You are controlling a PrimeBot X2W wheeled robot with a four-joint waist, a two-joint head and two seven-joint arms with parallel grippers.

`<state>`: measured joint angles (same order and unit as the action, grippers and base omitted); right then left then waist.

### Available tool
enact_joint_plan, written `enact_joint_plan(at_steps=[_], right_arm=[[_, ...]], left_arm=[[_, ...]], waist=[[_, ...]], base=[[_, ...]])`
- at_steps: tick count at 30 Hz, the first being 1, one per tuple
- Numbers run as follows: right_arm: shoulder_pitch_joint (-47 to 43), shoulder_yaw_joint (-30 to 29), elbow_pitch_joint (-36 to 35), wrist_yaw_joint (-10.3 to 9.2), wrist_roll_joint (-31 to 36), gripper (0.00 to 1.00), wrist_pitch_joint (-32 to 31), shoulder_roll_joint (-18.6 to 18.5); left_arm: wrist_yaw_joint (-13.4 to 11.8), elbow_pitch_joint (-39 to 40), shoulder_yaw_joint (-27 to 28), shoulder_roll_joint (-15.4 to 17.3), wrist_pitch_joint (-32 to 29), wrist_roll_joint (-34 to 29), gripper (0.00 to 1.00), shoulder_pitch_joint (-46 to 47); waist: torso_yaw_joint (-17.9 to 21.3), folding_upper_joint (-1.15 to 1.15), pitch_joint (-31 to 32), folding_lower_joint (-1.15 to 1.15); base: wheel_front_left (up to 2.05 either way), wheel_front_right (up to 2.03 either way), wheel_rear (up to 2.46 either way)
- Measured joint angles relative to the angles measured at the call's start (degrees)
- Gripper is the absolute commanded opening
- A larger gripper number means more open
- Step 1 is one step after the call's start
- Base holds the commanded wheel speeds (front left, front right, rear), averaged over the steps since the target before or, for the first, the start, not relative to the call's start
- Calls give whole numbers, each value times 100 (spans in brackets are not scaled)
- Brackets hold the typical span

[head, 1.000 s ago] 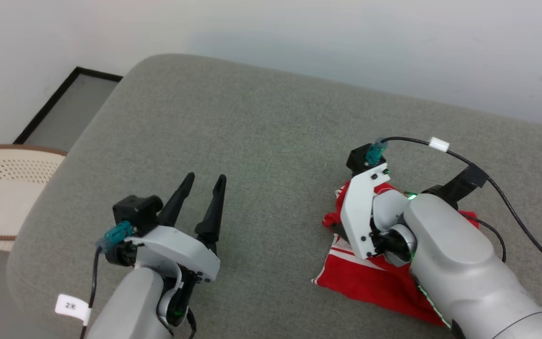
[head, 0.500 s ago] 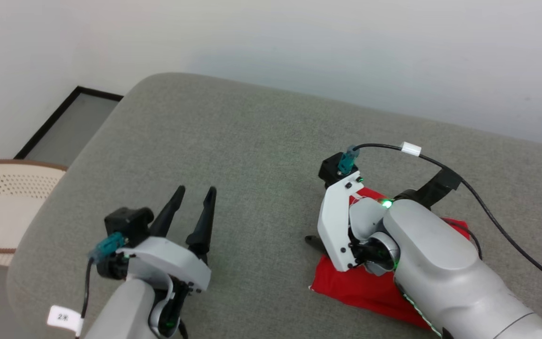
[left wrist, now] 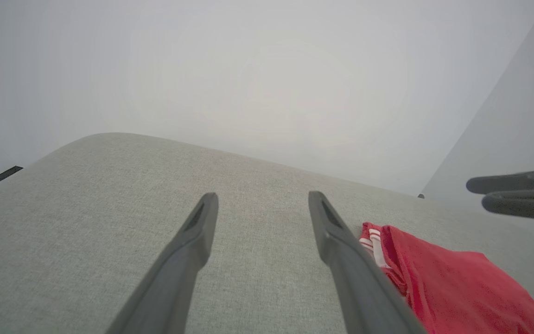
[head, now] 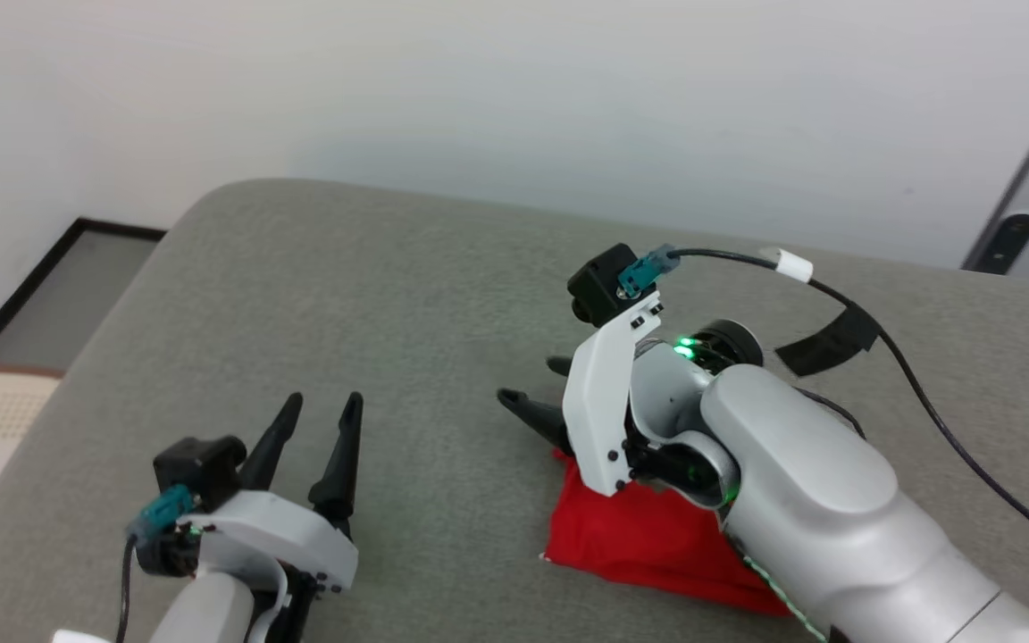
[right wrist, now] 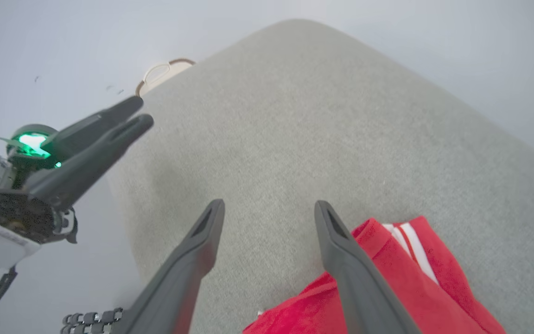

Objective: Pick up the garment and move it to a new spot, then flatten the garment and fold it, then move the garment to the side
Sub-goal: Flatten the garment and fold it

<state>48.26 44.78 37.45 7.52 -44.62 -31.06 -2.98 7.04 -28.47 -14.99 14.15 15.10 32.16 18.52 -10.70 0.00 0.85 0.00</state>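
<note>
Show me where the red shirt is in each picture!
Head view: the shirt is at the bottom, right of middle, partly under the right arm.
Left wrist view: the shirt is in the bottom right corner.
Right wrist view: the shirt is at the bottom, right of middle.
Shared landmark: the grey cushion it lies on.

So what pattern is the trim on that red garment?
The red fabric garment has trim striped white on red; clearest in the right wrist view.
</note>
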Motion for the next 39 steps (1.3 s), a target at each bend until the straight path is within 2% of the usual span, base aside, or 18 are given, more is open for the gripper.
enact_joint_plan(at_steps=[4,10,15,18,24,29,32,39], right_arm=[[-165,31,-365,0,270,100,898,-66],[-536,67,-817,0,642,100,2461,-582],[-940,-148,-859,0,1073,100,3651,-883],[-1212,-368,-780,0,1324,100,4125,-981],[-1906,-1204,-736,0,1749,100,4547,-1085],[-2657,-2028,-1335,0,2286,100,4600,-1095],[-3156,-2840,-1814,-2,2391,100,4603,-902],[-3894,-3508,-2315,0,2888,100,4603,-634]], left_arm=[[-63,154,81,11,-1,-91,100,-186],[-130,408,290,55,0,-157,100,-476],[-193,660,480,75,0,-258,100,-720],[-215,826,593,45,-1,-348,100,-860],[-276,1294,872,-132,-1,-611,100,-1219],[-274,1515,1115,-335,0,-868,100,-1516],[-242,1570,1194,-453,0,-998,100,-1619],[-138,1529,1310,-557,0,-1247,100,-1660]], waist=[[201,0,39,0],[519,0,65,0],[783,0,81,0],[930,0,89,0],[1170,0,113,0],[1296,0,128,0],[1340,0,130,0],[1464,0,120,0]], base=[[0,0,0],[0,0,0],[0,0,0],[0,0,0],[0,0,0],[0,0,0],[0,0,0],[0,0,0]])
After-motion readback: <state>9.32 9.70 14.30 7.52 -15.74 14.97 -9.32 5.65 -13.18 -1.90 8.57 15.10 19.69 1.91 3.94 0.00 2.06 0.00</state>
